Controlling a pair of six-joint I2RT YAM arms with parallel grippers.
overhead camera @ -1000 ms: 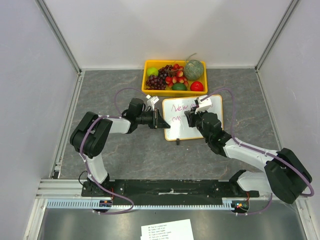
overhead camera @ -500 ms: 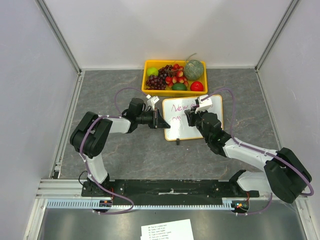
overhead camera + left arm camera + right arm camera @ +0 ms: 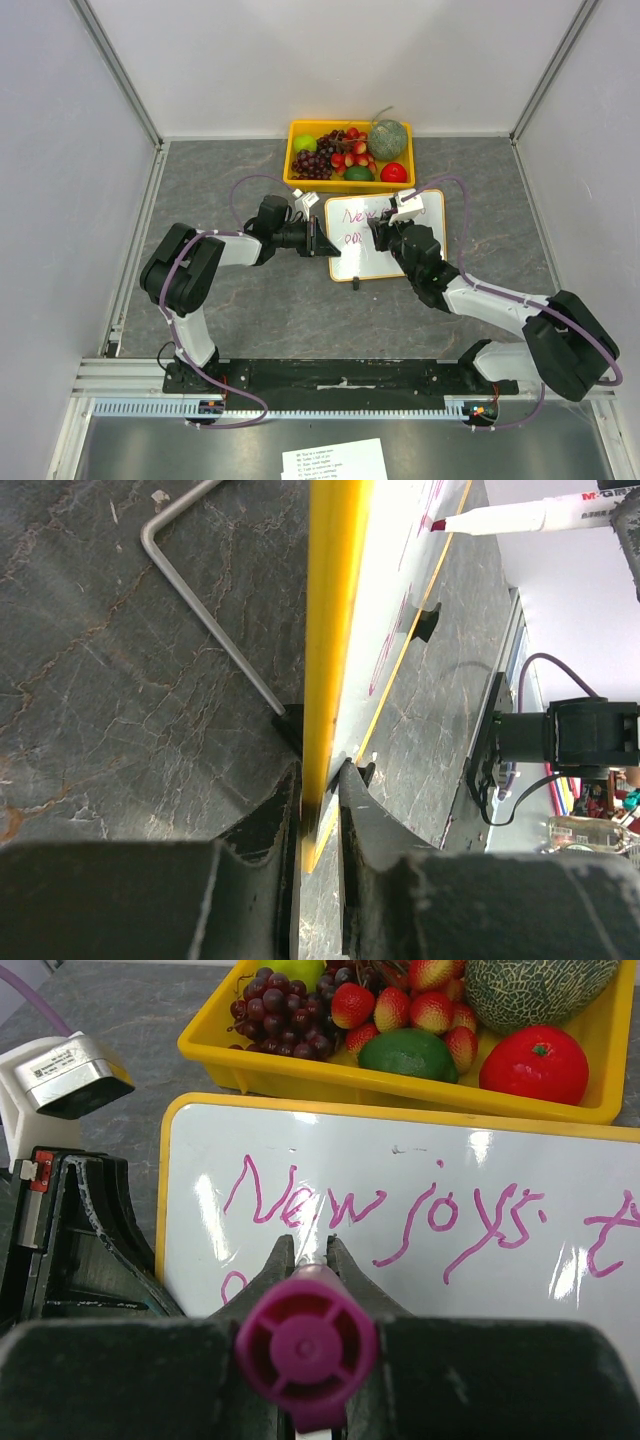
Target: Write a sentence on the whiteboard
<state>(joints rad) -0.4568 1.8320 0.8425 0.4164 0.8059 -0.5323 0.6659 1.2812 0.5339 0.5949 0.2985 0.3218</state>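
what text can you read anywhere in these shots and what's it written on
"New joys." then a cut-off "t": pink-purple handwritten sentence on the glossy white orange-framed whiteboard; second line mostly hidden.
"M-G", cut off: barrel of the white marker.
Too small to read: print on the white paper sheet; label on the grey camera box.

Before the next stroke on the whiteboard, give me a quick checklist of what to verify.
1. Clamp of the left gripper on the whiteboard edge: ok.
2. Hold of the right gripper on the marker: ok.
3. The marker tip uncapped: ok.
4. Tip touching the board face: cannot tell.
5. Blank space under the first line of the sentence: ok.
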